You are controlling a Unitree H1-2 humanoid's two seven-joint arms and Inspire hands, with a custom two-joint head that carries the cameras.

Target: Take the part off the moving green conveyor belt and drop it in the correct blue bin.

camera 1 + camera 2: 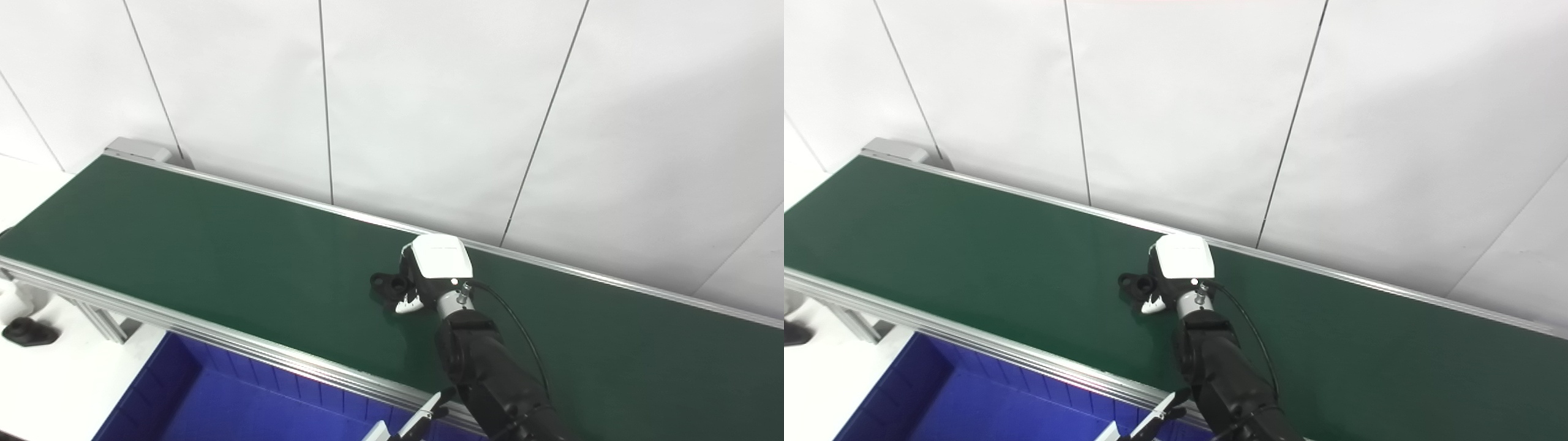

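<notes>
I can read no brand, label or writing anywhere in either view. I count one green conveyor belt (214, 257), one black part (389, 285) lying on it about midway across, and one blue bin (202, 398) below the belt's near aluminium rail (245, 346), its front cut off by the bottom edge. My right robot hand (432, 269) is down on the belt with its white back cover toward the cameras; its fingers (407, 304) reach the part's right end, but the cover hides them, so I cannot tell whether they have closed on the part or only touch it. The left robot hand is mostly out of view. Its white-and-black fingers poke up at the bottom edge. A dark object (27, 331) sits on the white bench (55, 380) at far left, hard to make out.
</notes>
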